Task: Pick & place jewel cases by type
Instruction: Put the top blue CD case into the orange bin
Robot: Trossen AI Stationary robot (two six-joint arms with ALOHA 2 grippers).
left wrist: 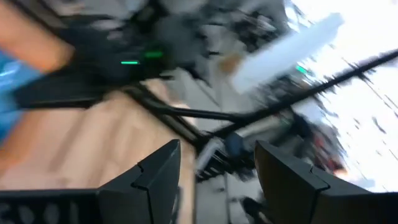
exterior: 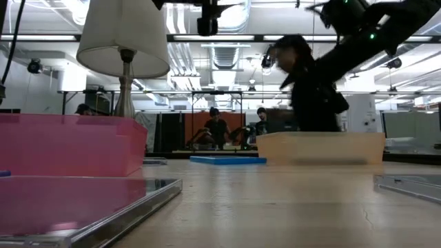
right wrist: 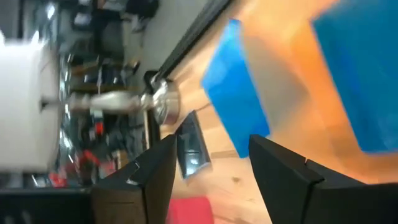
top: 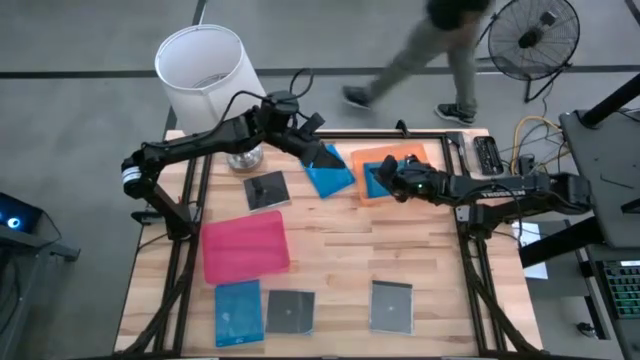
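Right hand [top: 388, 180], seen from above, is placed over the orange tray [top: 425, 155], where a blue jewel case [top: 372, 178] lies; left hand [top: 305, 130] hangs farther, near a second blue case [top: 328, 172] on the surface. In both wrist views the fingers [right wrist: 149, 180] are spread and nothing is grasped. A straight lift is advised, clear of the tray wall.

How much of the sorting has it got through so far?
Barely begun. One blue jewel case lies in the orange tray, below the right gripper, which is open and empty. The left gripper, also open, hovers by a second blue case on the table. The pink tray holds nothing; five cases wait on the table.
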